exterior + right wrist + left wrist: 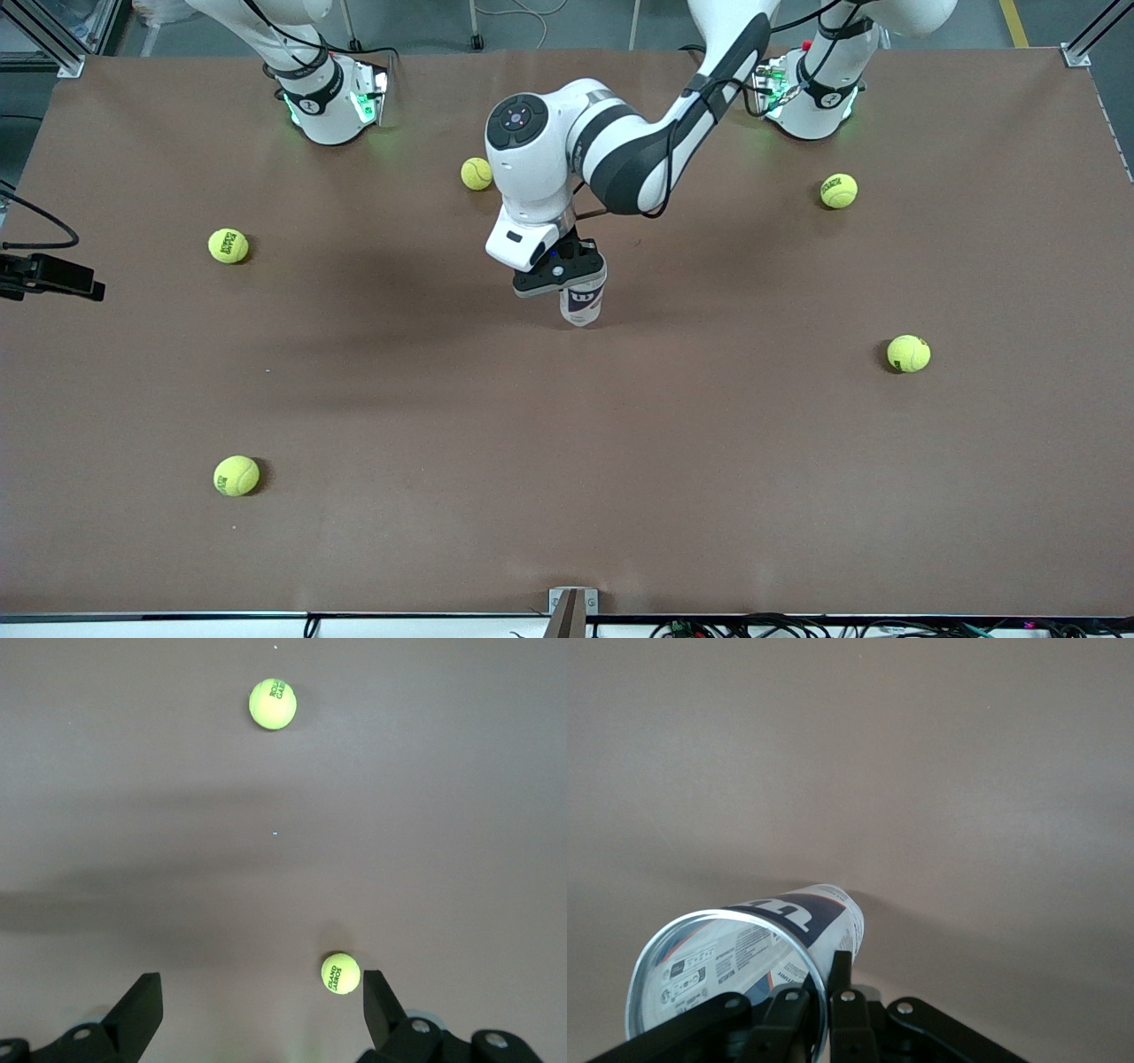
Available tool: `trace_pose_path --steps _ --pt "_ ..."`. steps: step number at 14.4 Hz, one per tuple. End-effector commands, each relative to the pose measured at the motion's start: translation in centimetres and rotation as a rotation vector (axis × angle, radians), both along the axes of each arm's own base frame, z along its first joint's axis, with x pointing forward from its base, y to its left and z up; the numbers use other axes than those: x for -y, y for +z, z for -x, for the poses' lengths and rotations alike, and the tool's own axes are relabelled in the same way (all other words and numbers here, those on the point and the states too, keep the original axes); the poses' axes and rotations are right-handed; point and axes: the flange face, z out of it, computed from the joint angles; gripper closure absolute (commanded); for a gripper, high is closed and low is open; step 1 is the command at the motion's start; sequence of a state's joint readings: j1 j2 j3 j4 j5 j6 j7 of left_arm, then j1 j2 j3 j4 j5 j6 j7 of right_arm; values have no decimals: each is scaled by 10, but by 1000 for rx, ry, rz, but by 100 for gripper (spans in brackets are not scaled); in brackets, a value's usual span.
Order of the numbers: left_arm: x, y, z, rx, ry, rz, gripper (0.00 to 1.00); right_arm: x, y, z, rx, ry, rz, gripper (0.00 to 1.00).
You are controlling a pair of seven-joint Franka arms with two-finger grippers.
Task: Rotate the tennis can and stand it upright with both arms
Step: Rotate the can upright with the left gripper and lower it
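The left arm bends down mid-frame, its left tool [565, 276] clamped on the tennis can [582, 304]; the right tool [261, 1010] waits, fingers spread wide, holding nothing.

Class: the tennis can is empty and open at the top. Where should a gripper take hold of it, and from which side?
Grip the tennis can at its open rim, from above: it seems upright on the table, mouth up, as the left gripper holds it now, fingers over the rim.
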State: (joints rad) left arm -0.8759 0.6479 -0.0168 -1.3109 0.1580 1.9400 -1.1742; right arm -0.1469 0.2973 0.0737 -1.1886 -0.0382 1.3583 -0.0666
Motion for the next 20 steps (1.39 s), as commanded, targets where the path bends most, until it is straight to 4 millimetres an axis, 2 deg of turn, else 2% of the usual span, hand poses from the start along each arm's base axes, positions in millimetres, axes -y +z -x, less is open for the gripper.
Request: trace_pose_path --steps 1,3,5,7,9,10,14,15,16,18,20 --pt "1 2 -6 11 4 -16 93 -8 5 26 -11 -14 6 0" --pt "2 3 -5 11 3 -11 74 -16 7 28 -21 -7 23 0" --pt "3 3 -5 10 5 -10 62 -7 11 33 -18 -27 -15 0" --pt "2 3 -5 9 7 -10 60 -5 23 40 7 -31 -17 0" --pt "1 5 -6 10 6 -7 48 -6 29 50 17 -28 -19 0" --pt "1 7 -6 11 7 -4 45 -8 31 57 29 -25 -20 0" --pt "-5 31 -12 30 19 24 23 -12 31 88 66 -17 -24 0" --pt "-10 45 -16 43 31 39 15 -12 33 91 69 -15 -26 0" --pt "-18 66 -22 62 45 60 0 -12 36 94 69 -15 -27 0" --pt "-41 94 -41 80 87 94 0 -12 45 101 80 12 -29 0" --pt "-78 138 -62 129 115 125 0 -8 49 105 84 42 -33 0"
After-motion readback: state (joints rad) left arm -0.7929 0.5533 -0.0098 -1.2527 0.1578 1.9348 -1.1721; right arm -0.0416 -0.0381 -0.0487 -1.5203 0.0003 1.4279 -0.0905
